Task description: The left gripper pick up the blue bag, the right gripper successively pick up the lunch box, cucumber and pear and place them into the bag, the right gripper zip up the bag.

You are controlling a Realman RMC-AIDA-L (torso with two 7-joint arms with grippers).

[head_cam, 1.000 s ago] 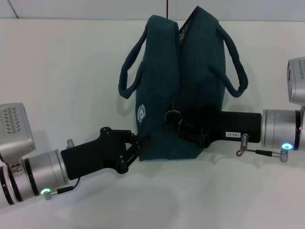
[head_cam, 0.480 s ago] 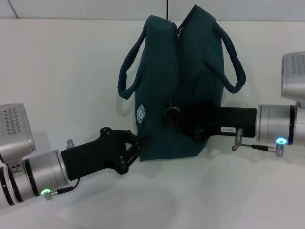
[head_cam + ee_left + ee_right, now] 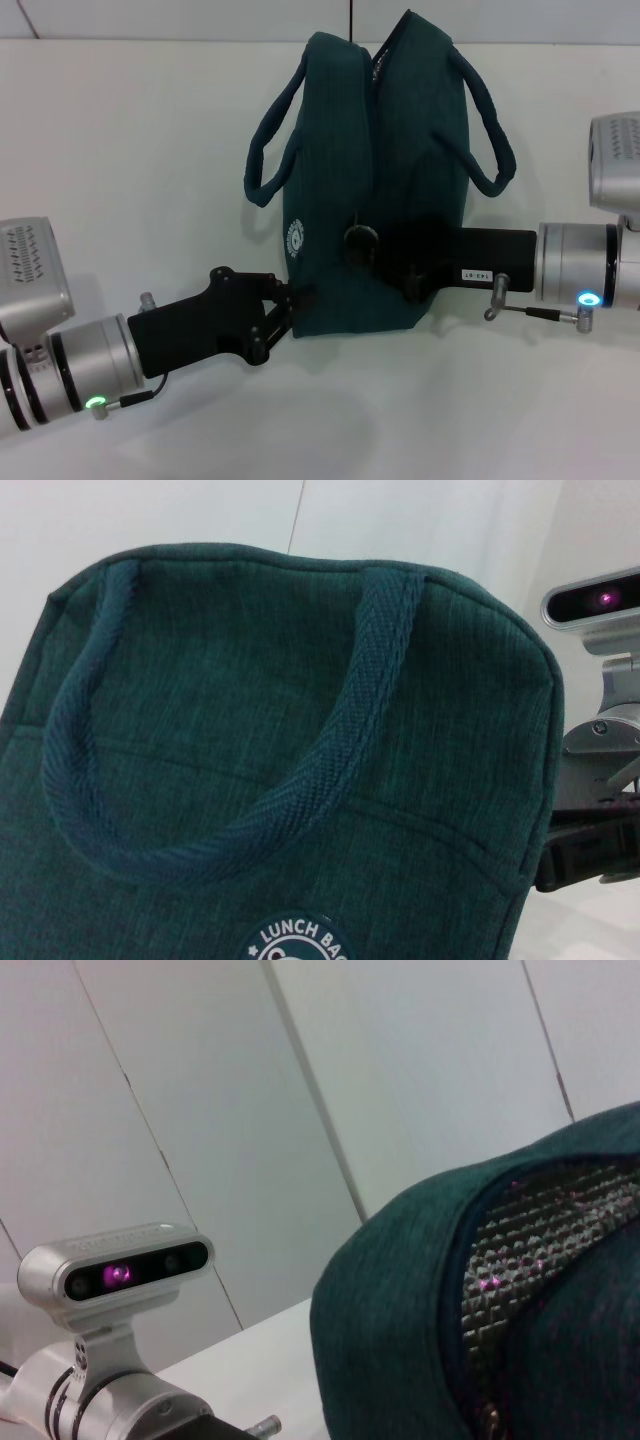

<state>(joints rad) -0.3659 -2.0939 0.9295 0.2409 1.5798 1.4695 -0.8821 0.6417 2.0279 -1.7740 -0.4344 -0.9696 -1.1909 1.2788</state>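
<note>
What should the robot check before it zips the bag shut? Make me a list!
1. Blue bag standing upright on the table: ok.
2. Left gripper holding the bag's lower corner steady: ok, its fingers meet the fabric there.
3. Right gripper at the ring pull: ok, its tip is there, but cannot tell whether it is closing, its fingertips blend into the dark bag.
4. Zipper still open: ok, the right wrist view shows the silver lining through a gap.
5. Lunch box, cucumber and pear inside: cannot tell, none are visible anywhere.
</note>
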